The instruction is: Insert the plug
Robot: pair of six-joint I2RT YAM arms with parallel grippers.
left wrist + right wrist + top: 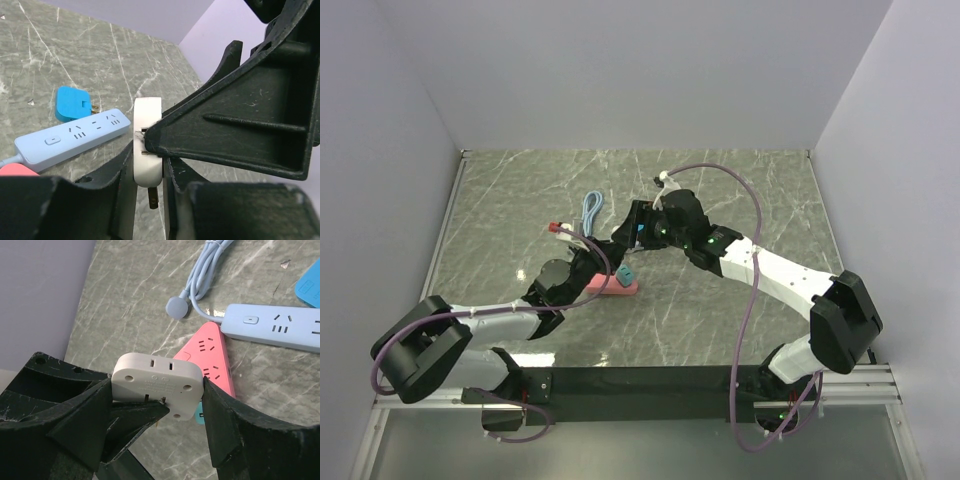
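Pinching the white plug (150,372) between them, the right gripper (157,386) and left gripper (148,162) each clamp it — prongs exposed. A blue power strip (70,137) lies nearby.

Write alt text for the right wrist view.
The right tool clamps a white plug adapter by its ends above a marble table. Below lie a pink power strip and a light blue power strip with its cable.

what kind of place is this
Probably a robotics lab test cell: a marble-look tabletop boxed in by plain white panels, left arm and right arm bolted at its near edge, a white plug and blue power strip as props.
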